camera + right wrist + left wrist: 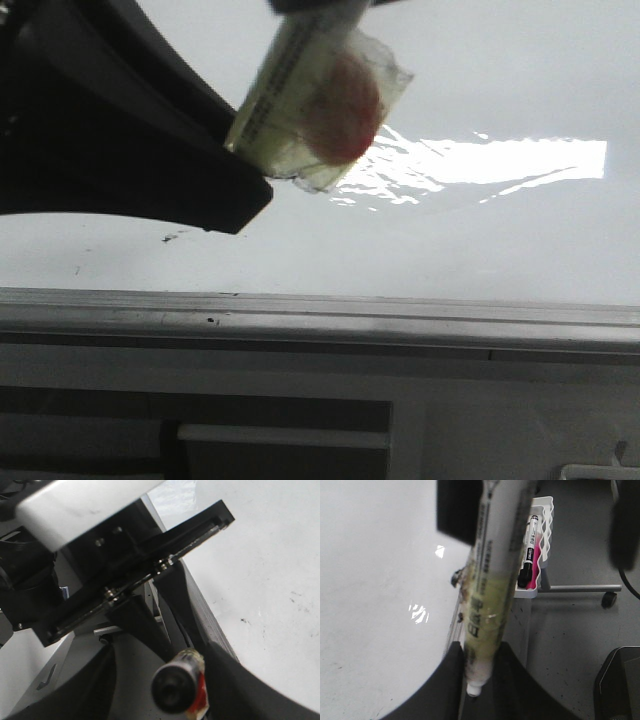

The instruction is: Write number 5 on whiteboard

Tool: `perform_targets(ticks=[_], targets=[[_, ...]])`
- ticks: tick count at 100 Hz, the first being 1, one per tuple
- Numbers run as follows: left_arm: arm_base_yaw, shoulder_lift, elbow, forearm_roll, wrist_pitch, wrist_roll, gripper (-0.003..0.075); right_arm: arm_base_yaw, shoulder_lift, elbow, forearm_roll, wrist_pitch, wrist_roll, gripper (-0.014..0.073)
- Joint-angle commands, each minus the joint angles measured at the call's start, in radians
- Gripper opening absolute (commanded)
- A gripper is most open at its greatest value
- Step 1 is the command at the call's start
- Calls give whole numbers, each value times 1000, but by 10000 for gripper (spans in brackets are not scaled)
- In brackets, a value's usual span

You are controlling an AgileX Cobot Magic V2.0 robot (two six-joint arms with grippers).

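The whiteboard is glossy white with strong glare and a few small black specks; no number 5 shows on it in any view. My left gripper is shut on a white marker wrapped in yellowed tape with a red patch. In the left wrist view the marker runs up from between the fingers, beside the whiteboard. My right gripper is open around the marker's black end, which lies close to one finger with a gap to the other. The whiteboard is beside it.
A grey metal edge rail runs along the board's near side. A white holder with a black-capped marker and a pink item hangs off the board's edge. A stand leg with a caster rests on the grey floor.
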Motion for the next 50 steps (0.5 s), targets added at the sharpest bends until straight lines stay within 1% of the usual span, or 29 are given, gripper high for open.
perform_targets(ticks=[1, 21, 28, 35, 38, 40, 41, 42, 45, 48, 50], targets=[[-9, -19, -27, -25, -52, -2, -20, 1, 33, -36, 15, -97, -11, 355], [-9, -19, -27, -25, -52, -2, -20, 1, 91, -36, 15, -63, -11, 351], [-9, -19, -27, -25, -52, -2, -20, 1, 94, -36, 15, -47, -11, 313], [-9, -19, -27, -25, -52, -2, -20, 1, 90, -36, 15, -45, -11, 216], [-9, -19, -27, -25, -54, -2, -20, 1, 90, -36, 15, -45, -11, 146], [-9, -19, -27, -25, -56, -2, -20, 1, 90, -36, 15, -45, -11, 115], [-9, -19, -27, -25, -58, -2, -20, 1, 90, -36, 15, -45, -11, 66], [-9, -19, -27, -25, -58, -2, -20, 1, 90, -36, 15, -45, -11, 66], [-9, -19, -27, -25, -62, -2, -20, 1, 90, -36, 15, -40, -11, -15], [-9, -19, -27, -27, -69, -2, -20, 1, 90, -36, 15, -37, -11, -74], [-9, -19, -27, -27, -75, -2, -20, 1, 90, -36, 18, -34, -11, -67]])
